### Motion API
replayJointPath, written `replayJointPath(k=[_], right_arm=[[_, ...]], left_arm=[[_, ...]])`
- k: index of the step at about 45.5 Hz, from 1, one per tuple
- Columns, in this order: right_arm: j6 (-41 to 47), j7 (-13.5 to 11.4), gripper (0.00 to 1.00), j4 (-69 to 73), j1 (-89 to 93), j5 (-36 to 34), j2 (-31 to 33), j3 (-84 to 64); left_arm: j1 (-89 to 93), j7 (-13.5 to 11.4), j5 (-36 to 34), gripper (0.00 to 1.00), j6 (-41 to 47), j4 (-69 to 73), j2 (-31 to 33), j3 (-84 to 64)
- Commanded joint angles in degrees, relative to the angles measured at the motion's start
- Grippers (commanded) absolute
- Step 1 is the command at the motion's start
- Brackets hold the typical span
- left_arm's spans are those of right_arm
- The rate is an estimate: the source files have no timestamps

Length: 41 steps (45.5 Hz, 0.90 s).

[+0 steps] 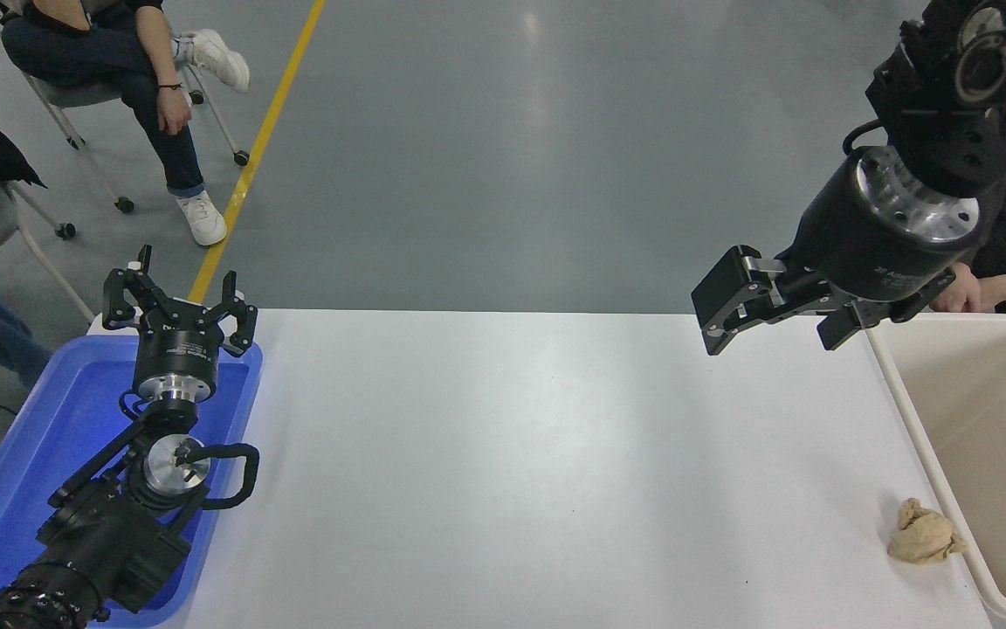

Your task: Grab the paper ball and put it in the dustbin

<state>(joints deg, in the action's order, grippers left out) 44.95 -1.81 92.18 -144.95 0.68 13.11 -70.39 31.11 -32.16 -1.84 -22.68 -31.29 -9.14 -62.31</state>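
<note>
The paper ball (924,533), a tan crumpled wad, lies on the white table (512,454) near its front right, just left of the dustbin's rim. The cream dustbin (913,411) stands at the right edge, its inside looking bare. My right gripper (769,328) hangs open high above the table's far right, well beyond and above the ball, nothing between its fingers. At the lower left my left gripper (180,301) stays parked, open, over the blue tray.
A shallow blue tray (23,463) sits at the table's left edge under the left arm. People sit on wheeled chairs beyond the far left corner, and a person's hand (961,297) rests just behind the dustbin at the right.
</note>
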Motion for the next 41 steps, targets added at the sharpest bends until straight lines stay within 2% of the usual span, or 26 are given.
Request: replayJointPath(k=[1, 12, 20, 24, 32, 37, 41], right_arm=[[0.05, 0.05, 1.0, -1.22, 3.09, 0.73, -0.1, 0.42], [0.05, 0.14, 1.0, -2.71, 6.52, 1.43, 0.86, 0.95], [-0.3, 0.23, 1.0, -3.33, 11.26, 8.8, 7.62, 1.04], [-1.97, 0.23, 1.0, -3.33, 14.95, 15.56, 14.47, 1.04], [-6.89, 0.4, 1.0, -5.52, 26.28, 35.07, 29.85, 2.44], [-8.21, 0.49, 1.0, -10.26, 37.96, 45.71, 38.82, 9.28], [-9.88, 0.4, 1.0, -15.27, 49.04, 50.46, 42.87, 17.8]], left_arm=[[-0.09, -0.09, 0.0, 0.99, 0.0, 0.0, 0.09, -0.17], [0.0, -0.09, 0.0, 0.99, 0.0, 0.0, 0.0, 0.0], [0.0, -0.09, 0.0, 0.99, 0.0, 0.0, 0.0, 0.0], [0.0, -0.09, 0.0, 0.99, 0.0, 0.0, 0.0, 0.0], [0.0, -0.09, 0.0, 0.99, 0.0, 0.0, 0.0, 0.0], [0.0, -0.09, 0.0, 0.99, 0.0, 0.0, 0.0, 0.0], [0.0, -0.09, 0.0, 0.99, 0.0, 0.0, 0.0, 0.0]])
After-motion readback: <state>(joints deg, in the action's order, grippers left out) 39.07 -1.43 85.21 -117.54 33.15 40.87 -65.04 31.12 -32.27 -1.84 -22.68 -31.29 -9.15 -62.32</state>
